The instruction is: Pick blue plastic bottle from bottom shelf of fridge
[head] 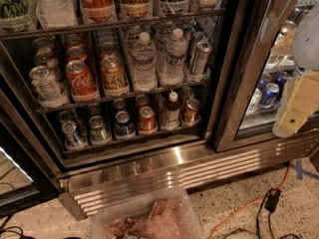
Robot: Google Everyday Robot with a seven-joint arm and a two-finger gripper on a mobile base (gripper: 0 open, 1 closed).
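The fridge (164,164) stands open in front of me, with a steel frame and dark wire racks. On the bottom shelf (130,140) a row of cans stands with the blue plastic bottle (172,109) among them, right of centre. The bottle is slim and upright, with a white cap and a dark body, between a red can (147,119) and a copper can (191,111). My gripper (295,108), a pale cream part of the arm, hangs at the right edge of the view. It is outside the fridge, well right of the bottle and in front of the neighbouring glass door.
The middle shelf holds Coca-Cola cans (79,78) and clear water bottles (144,61). A glass-door cooler with blue cans (270,94) stands to the right. A clear plastic bin (149,218) sits on the floor below the grille, and an orange cable (249,205) runs at the right.
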